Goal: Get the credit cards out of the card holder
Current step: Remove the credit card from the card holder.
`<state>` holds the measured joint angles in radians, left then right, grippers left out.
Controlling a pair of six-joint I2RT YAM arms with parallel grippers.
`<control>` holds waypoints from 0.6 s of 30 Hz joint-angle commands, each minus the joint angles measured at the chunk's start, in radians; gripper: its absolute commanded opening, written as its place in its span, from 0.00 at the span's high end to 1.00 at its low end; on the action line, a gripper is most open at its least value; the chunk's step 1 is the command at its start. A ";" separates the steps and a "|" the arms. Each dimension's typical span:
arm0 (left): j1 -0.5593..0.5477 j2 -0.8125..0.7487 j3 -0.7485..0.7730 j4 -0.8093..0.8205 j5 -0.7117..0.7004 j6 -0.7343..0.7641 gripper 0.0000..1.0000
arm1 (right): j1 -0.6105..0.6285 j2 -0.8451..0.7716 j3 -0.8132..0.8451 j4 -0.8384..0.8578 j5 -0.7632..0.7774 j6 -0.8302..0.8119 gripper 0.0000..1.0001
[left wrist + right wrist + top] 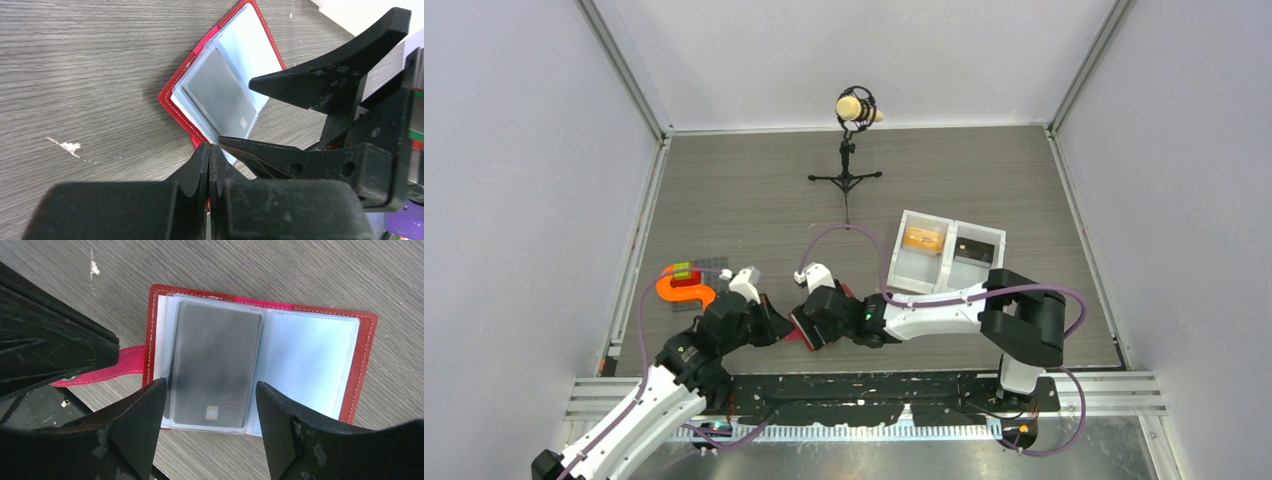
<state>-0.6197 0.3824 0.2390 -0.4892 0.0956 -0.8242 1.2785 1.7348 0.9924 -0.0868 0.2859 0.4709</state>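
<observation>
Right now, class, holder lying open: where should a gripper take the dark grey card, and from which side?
Its short end printed VIP, approached from above. The dark grey card lies flat in a clear sleeve of the open card holder, so only edges offer purchase, and the open right gripper brackets its width there. Where the sleeve opens is unclear.

One card holder (310, 365), red, lying open. One dark grey card (215, 360) showing in its pockets; whether more sit behind it, impossible to tell. One white tray (946, 258) with two compartments: one orange block (923, 240) in the left, one dark thing (973, 250) in the right. One microphone (856, 107) on one tripod stand (846, 178). One orange hook (686, 292). Two arms, two tools: left tool (209, 149), right tool (210, 390). One desk (754, 190).
</observation>
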 commanded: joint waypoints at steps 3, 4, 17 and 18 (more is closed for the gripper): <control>0.005 -0.006 0.038 0.022 0.014 0.002 1.00 | -0.005 0.022 0.044 -0.011 0.045 -0.006 0.30; 0.005 -0.008 0.039 0.021 0.014 0.002 1.00 | -0.005 0.021 0.046 -0.020 0.057 -0.004 0.30; 0.005 -0.007 0.040 0.015 0.019 0.002 1.00 | -0.004 -0.044 0.034 -0.055 0.146 0.002 0.33; 0.005 -0.009 0.040 0.014 0.020 0.002 1.00 | -0.005 -0.049 0.033 -0.055 0.149 0.002 0.33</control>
<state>-0.6197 0.3828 0.2398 -0.4896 0.0990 -0.8268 1.2781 1.7412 1.0080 -0.1318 0.3656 0.4725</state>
